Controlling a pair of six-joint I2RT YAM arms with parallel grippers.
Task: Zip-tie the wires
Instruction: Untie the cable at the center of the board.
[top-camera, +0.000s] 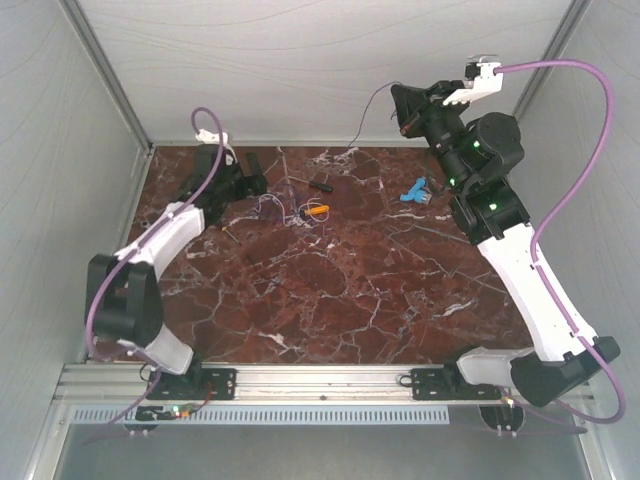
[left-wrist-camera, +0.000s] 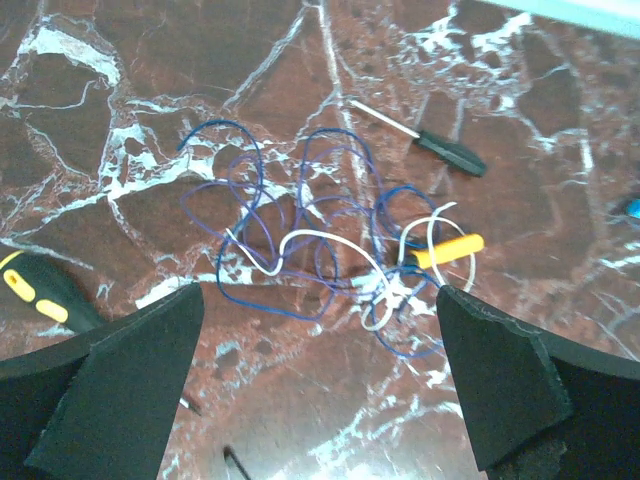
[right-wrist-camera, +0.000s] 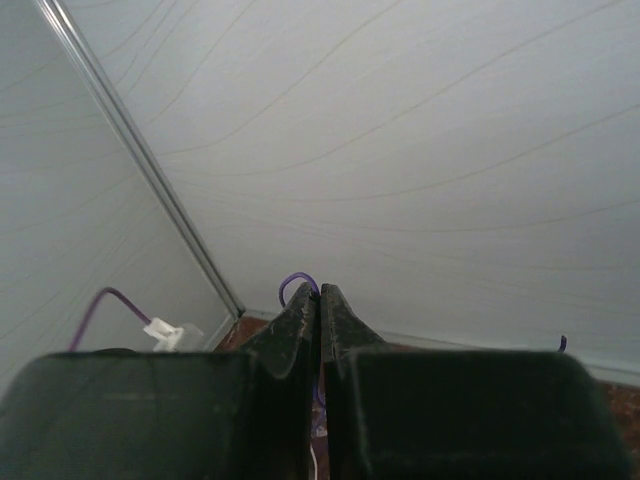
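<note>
The wires (left-wrist-camera: 300, 240) lie on the marble table as a loose tangle of thin blue-purple and whitish loops, also seen in the top view as the wires (top-camera: 275, 207). My left gripper (left-wrist-camera: 320, 350) hovers low just short of the tangle, open wide, with the tangle's near loops and a thin dark tool tip showing between its fingers (left-wrist-camera: 130, 370). In the top view the left gripper (top-camera: 250, 185) sits at the tangle's left. My right gripper (top-camera: 397, 93) is raised high at the back right. The right gripper (right-wrist-camera: 320, 295) is shut, and a thin purple strand (right-wrist-camera: 292, 283) loops out at its tips and trails down toward the table.
A black-handled screwdriver (left-wrist-camera: 450, 153) lies beyond the tangle. An orange-handled one (left-wrist-camera: 450, 248) rests among the right-hand loops. A yellow-and-black handle (left-wrist-camera: 30, 290) lies at the left. A small blue object (top-camera: 415, 192) sits at the right. White walls enclose the table.
</note>
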